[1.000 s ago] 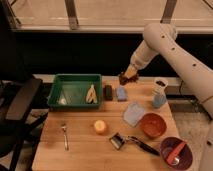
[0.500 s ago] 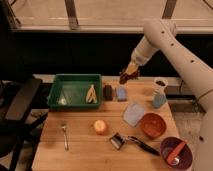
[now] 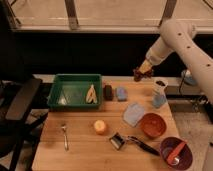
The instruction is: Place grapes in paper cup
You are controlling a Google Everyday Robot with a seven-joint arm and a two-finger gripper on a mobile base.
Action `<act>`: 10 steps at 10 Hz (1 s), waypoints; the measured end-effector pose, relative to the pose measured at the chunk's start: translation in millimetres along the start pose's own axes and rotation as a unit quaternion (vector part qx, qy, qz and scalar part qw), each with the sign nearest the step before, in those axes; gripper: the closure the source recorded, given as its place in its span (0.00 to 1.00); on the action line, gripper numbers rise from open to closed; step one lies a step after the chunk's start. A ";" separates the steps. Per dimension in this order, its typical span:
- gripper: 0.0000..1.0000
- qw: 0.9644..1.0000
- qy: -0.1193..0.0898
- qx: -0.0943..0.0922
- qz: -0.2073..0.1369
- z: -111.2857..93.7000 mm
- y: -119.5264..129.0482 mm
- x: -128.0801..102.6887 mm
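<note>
Gripper [image 3: 142,73] clamped on grapes [image 3: 138,76] — aloft over the table [image 3: 85,146] at its far edge — paper cup [image 3: 160,86] near but apart.

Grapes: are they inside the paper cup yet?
No, the grapes hang from the gripper in the air, to the left of the paper cup.

Free approach from above, crowded at the front
The gripper [image 3: 142,73], clasping the grapes [image 3: 138,76], hung over the table's [image 3: 85,152] back edge; the paper cup [image 3: 160,85] stood near, its top clear, with the pale blue cup [image 3: 159,101] just in front and the orange bowl [image 3: 151,125] farther forward.
</note>
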 end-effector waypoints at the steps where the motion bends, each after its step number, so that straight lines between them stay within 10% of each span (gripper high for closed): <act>1: 1.00 1.000 -0.002 0.018 0.021 -7.9 -14.0 16.0; 10: 1.00 0.991 -0.002 0.084 0.107 -35.3 -61.1 62.0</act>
